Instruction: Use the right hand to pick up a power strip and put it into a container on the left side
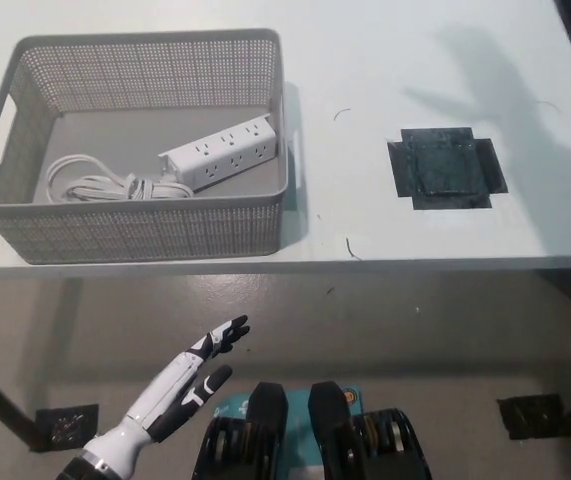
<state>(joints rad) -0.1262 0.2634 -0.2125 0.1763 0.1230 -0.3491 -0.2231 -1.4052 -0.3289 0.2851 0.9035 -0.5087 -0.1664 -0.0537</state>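
White plastic strip (pixel 221 154) lies in basket (pixel 145 232), right of middle, sockets up, slightly skewed. Cord (pixel 100 183) coiled beside it on basket floor, bundled at one point, joined to strip's near-left end. Likely rigid, light, smooth shell: slippery across the flat faces, best pinched across the long sides near mid-length. Cord floppy, likely to trail and snag on the mesh wall if lifted by strip alone. No brand, label or readable writing visible on strip or basket. Dark square patch (pixel 447 168) on table (pixel 385 60), well apart from basket. Left hand (pixel 193 375) low, below table edge, fingers apart and extended, holding nothing. Right hand barely visible: only a dark sliver at top right corner, fingers impossible to judge. Placement looks done.
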